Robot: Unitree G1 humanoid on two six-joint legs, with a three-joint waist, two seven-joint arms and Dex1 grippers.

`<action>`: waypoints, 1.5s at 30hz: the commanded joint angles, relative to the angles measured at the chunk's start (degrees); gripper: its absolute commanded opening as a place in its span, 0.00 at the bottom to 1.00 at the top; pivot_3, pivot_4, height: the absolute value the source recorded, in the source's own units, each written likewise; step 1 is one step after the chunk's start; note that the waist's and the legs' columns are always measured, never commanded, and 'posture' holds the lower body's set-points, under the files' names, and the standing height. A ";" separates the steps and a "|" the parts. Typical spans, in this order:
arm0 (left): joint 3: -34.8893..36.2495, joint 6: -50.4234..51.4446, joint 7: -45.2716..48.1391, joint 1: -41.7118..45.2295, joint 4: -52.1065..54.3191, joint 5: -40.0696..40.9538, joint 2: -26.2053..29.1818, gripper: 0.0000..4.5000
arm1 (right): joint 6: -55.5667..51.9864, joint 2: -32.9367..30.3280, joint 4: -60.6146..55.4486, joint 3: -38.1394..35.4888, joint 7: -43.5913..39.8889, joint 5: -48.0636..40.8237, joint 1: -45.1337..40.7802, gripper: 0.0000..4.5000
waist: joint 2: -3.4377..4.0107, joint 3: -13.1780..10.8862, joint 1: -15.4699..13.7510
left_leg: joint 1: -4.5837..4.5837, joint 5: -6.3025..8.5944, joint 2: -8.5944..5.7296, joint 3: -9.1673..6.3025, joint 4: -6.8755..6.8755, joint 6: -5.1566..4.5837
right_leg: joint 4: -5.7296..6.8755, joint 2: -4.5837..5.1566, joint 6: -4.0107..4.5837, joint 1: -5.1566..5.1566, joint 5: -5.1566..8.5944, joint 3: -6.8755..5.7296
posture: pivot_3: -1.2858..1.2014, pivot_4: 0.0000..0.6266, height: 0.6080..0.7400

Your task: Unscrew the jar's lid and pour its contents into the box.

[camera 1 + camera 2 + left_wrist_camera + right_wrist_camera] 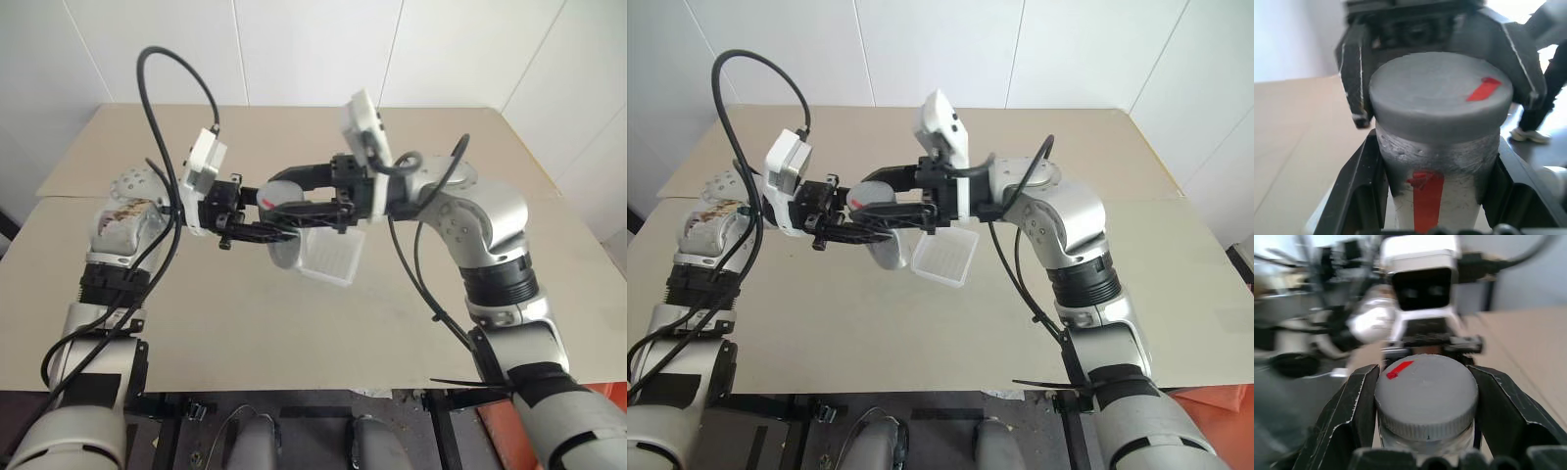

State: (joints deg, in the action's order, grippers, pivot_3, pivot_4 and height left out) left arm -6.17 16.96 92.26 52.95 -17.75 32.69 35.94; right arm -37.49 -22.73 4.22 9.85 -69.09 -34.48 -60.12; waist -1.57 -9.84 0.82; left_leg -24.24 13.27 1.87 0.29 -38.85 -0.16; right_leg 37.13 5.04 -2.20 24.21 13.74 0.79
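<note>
The jar (1449, 161), silvery with a red stripe, hangs roughly upright above the table, and my left gripper (277, 227) is shut on its body from the left. The grey lid (1425, 401) with its red mark sits on top of the jar. My right gripper (278, 196) reaches in from the right and is shut on the lid's rim, one finger (1359, 401) on each side. The box (333, 259), a translucent white tray, lies on the table just under and to the right of the jar. The contents are hidden inside the jar.
The beige table (245, 323) spreads wide around the box, with bare surface in front and to both sides. A white wall (313, 49) stands behind its far edge. Black cables (157, 108) loop up from both wrists.
</note>
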 commanded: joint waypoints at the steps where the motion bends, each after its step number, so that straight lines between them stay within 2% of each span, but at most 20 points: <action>1: -3.25 -1.70 0.24 2.53 0.67 4.94 2.71 0.50 | 6.67 0.22 4.94 0.46 -15.79 -1.74 -4.14 0.61 | 0.00 0.00 0.15 | 0.01 0.00 0.00 0.00 -0.01 0.00 | 0.01 -0.01 0.00 0.02 0.00 0.02 | 0.52 0.24 1.00; 3: -5.65 -2.41 0.24 3.02 1.26 6.92 3.89 0.50 | 10.06 0.81 9.55 1.17 -20.69 -0.21 -5.81 0.61 | 0.01 -0.01 0.52 | 0.04 0.00 0.04 0.00 0.00 0.00 | 0.03 -0.04 0.00 0.04 0.00 0.03 | 0.52 0.24 1.00; 6: -7.28 -3.96 0.24 3.39 1.00 7.96 4.73 0.50 | 14.79 2.68 14.33 1.49 -20.87 3.40 -7.48 0.61 | 0.02 -0.01 1.26 | 0.07 0.00 0.08 -0.01 0.02 0.00 | 0.04 -0.12 0.01 0.07 0.00 0.07 | 0.52 0.24 1.00; 11: -4.92 -4.63 0.24 2.74 -0.67 6.16 4.41 0.50 | 13.18 2.17 12.88 -1.19 -16.76 4.21 -6.24 0.99 | 0.04 -0.03 1.36 | 0.04 0.00 0.08 -0.05 0.00 0.00 | 0.09 -0.13 0.01 0.08 0.00 0.06 | 0.52 0.24 1.00; 12: -3.70 -3.98 0.23 2.30 -0.80 5.72 4.46 0.50 | 12.73 1.54 10.99 -1.88 -14.21 4.81 -5.26 1.00 | 0.05 -0.03 1.28 | 0.02 0.00 0.09 -0.06 0.00 0.00 | 0.08 -0.13 0.00 0.07 0.00 0.05 | 0.52 0.24 1.00; 16: 0.12 -2.43 -2.08 -0.10 -0.37 4.00 5.51 0.50 | 8.87 -1.70 2.60 -5.49 -6.01 4.05 -0.79 1.00 | 0.04 -0.03 0.95 | 0.00 0.00 0.09 -0.07 0.00 0.01 | 0.07 -0.12 0.00 0.08 0.00 0.03 | 0.52 0.24 1.00; 20: 3.16 -2.31 -9.25 -4.69 0.93 -0.07 6.47 0.50 | 1.37 -3.87 -9.27 -8.07 6.76 4.53 3.95 1.00 | 0.05 -0.04 0.74 | 0.02 0.00 0.09 -0.04 0.01 0.01 | 0.10 -0.11 0.00 0.10 0.00 0.07 | 0.52 0.24 1.00; 24: 4.25 -2.19 -13.41 -6.88 2.89 -1.77 4.36 0.50 | -5.09 -0.43 -16.18 -6.52 17.49 4.43 3.67 1.00 | 0.06 -0.03 0.72 | 0.05 0.00 0.09 -0.06 0.01 0.01 | 0.08 -0.11 0.01 0.13 0.00 0.06 | 0.52 0.24 1.00; 27: 4.71 -1.48 -14.49 -7.44 4.07 -1.95 2.96 0.50 | -7.57 1.80 -17.86 -4.30 21.91 5.61 3.07 1.00 | 0.06 -0.03 0.51 | 0.04 0.00 0.08 -0.07 0.01 0.01 | 0.09 -0.11 0.01 0.09 0.00 0.06 | 0.52 0.24 1.00; 37: 5.65 -0.28 -14.71 -7.05 5.73 -1.41 0.71 0.50 | -5.03 7.20 -10.03 2.37 26.77 12.32 0.04 1.00 | 0.06 -0.03 0.22 | 0.04 0.00 0.07 -0.06 0.01 0.01 | 0.08 -0.11 0.02 0.07 -0.01 0.04 | 0.52 0.24 1.00; 45: 7.06 0.51 -13.40 -8.08 7.06 -0.69 1.56 0.50 | -3.99 7.14 -5.98 1.22 26.28 13.48 -0.85 1.00 | 0.06 -0.04 0.24 | 0.03 0.00 0.07 -0.06 0.02 0.01 | 0.08 -0.11 0.02 0.08 -0.01 0.04 | 0.52 0.24 1.00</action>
State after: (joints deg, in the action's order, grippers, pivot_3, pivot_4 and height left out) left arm -1.10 17.58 77.35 44.65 -14.04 30.59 36.53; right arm -43.06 -14.54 -1.66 12.92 -43.27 -21.90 -60.01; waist -1.52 -9.88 1.07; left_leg -24.21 13.26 1.94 0.22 -38.83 -0.15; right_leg 37.21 4.93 -2.19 24.28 13.73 0.83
